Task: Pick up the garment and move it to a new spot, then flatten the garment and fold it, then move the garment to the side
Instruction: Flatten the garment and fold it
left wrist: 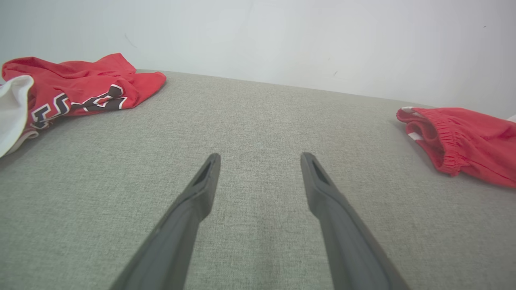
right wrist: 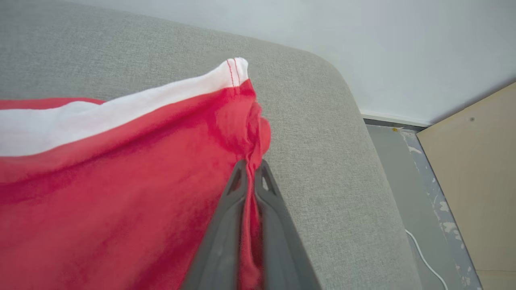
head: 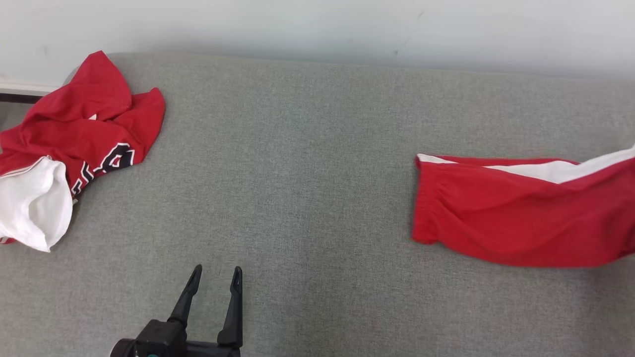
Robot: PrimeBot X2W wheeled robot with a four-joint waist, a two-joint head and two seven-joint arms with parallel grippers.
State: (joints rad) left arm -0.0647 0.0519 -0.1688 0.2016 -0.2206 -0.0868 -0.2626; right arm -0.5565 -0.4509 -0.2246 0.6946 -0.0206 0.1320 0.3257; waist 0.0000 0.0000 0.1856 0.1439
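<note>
Grey woven fabric covers the padded surface [head: 297, 173] before us, which runs up to a pale wall [head: 317, 25] on the far side. On the right lies the red garment [head: 521, 218] with a white stripe along its far edge. Its gathered elastic band faces left, and its body runs off the right edge of the head view.

Our right gripper [right wrist: 252, 165] has its two fingers pressed together on a pinch of the garment's red cloth. It grips just below the corner where the white stripe ends, near the rounded right end of the surface. From that pinch the cloth is drawn up into a ridge.

Our left gripper [head: 217, 270] is at the near left, above bare fabric, with its fingers spread wide and nothing between them. It is well apart from the garment.

At the far left corner we see a crumpled red jersey [head: 84, 129] with dark lettering and a white part turned out toward us.

Beyond the surface's right end, the right wrist view shows a grey floor [right wrist: 403, 161], a thin white cable [right wrist: 423, 249] and a light wooden panel [right wrist: 475, 169].
</note>
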